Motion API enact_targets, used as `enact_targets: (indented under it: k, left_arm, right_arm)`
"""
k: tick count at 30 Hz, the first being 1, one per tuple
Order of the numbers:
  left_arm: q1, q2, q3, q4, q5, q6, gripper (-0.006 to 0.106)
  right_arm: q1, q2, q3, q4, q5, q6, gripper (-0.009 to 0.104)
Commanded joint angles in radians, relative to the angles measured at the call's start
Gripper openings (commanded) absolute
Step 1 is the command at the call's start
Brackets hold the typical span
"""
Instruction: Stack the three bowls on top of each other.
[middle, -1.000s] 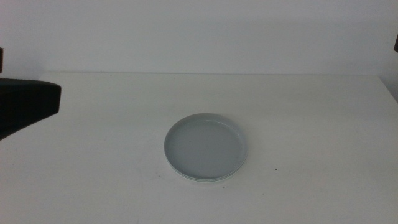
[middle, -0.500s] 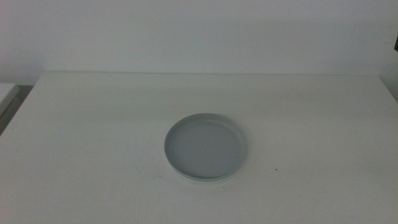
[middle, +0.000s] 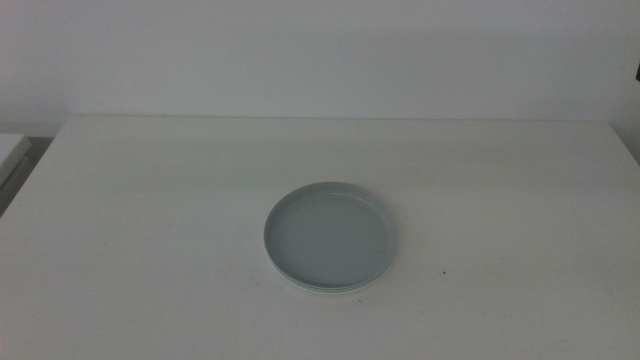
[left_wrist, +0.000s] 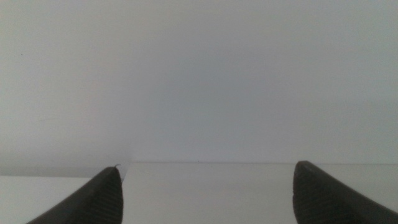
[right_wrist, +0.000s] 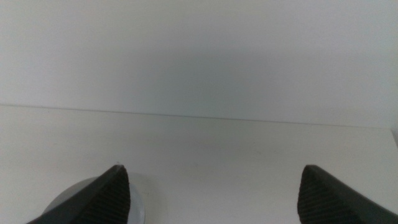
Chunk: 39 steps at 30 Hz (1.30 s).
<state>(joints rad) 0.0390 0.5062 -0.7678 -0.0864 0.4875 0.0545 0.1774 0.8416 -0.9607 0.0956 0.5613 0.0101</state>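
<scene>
A single pile of bowls stands in the middle of the white table (middle: 150, 200) in the middle view. A grey bowl (middle: 330, 233) is on top, and a paler rim (middle: 322, 289) peeks out beneath its near edge. I cannot tell the lower bowls apart. Only a dark sliver of the right arm shows in the middle view, at its right edge. In the left wrist view my left gripper (left_wrist: 208, 196) is open and holds nothing, facing the table's far edge and the wall. In the right wrist view my right gripper (right_wrist: 214, 196) is also open and holds nothing, and a slice of the grey bowl (right_wrist: 84, 198) shows beside one jaw.
A pale wall stands behind the table's far edge (middle: 340, 119). A small dark speck (middle: 444, 271) lies on the table to the right of the pile. At the left, the table's side edge (middle: 35, 165) meets a darker gap.
One second ago a dark part of the left arm showed at the middle view's left edge. It has withdrawn out of view. The pile of bowls has not moved.
</scene>
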Motion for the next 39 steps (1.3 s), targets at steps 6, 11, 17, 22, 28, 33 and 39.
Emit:
enact_targets:
  k: [6,11,17,22,28,33,39]
  left_arm:
    - [-0.001,-0.007,0.016,-0.005,-0.008,-0.002,0.094]
    - [-0.079,-0.115,0.173,-0.01,-0.126,0.0,0.094]
    - [-0.15,-0.319,0.461,0.055,-0.171,0.0,0.094]
    - [-0.15,-0.445,0.629,0.057,-0.171,0.0,0.094]
    - [-0.15,-0.506,0.764,0.053,-0.223,0.0,0.094]
    - [-0.15,-0.506,0.768,0.072,-0.218,0.0,0.094]
    - [-0.15,-0.506,0.768,0.072,-0.242,0.0,0.094]
  right_arm:
    - [-0.008,-0.055,0.04,-0.034,-0.034,-0.004,0.092]
    - [-0.093,-0.192,0.24,-0.034,-0.114,-0.004,0.092]
    - [-0.199,-0.399,0.623,-0.101,-0.34,-0.004,0.092]
    - [-0.2,-0.589,0.851,-0.101,-0.381,-0.004,0.092]
    - [-0.2,-0.791,0.961,-0.08,-0.373,-0.004,0.092]
    - [-0.202,-0.842,0.961,-0.09,-0.277,-0.004,0.092]
    - [-0.202,-0.842,0.961,-0.09,-0.277,-0.004,0.092]
